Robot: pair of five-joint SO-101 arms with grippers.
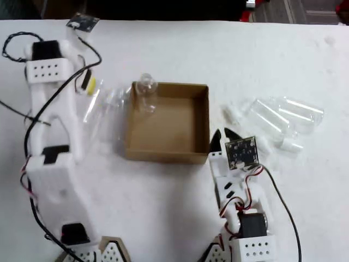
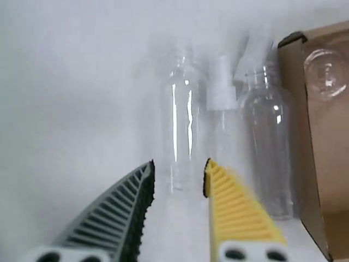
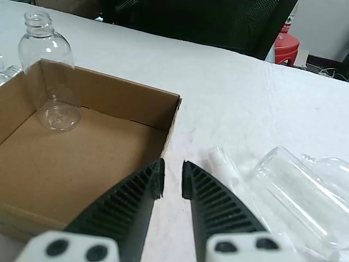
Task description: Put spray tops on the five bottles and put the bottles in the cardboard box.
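The cardboard box (image 1: 185, 150) sits mid-table. One clear bottle (image 1: 146, 91) stands upright in its far left corner, its neck bare (image 3: 38, 21). Two clear bottles (image 2: 182, 125) (image 2: 267, 147) lie left of the box (image 2: 322, 164) with a white spray top (image 2: 222, 90) between them. My left gripper (image 2: 179, 170) hovers just short of them, open, its grey and yellow fingers empty. More clear bottles (image 1: 283, 115) and white spray tops (image 1: 232, 113) lie right of the box. My right gripper (image 3: 172, 176) is by the box's right near corner, black fingers slightly open and empty.
The left arm's white body (image 1: 49, 125) and its cables run down the table's left side. The right arm's base (image 1: 248, 229) is at the near edge. A dark chair (image 3: 218, 22) stands beyond the table's far edge. Bare white table lies between the arms.
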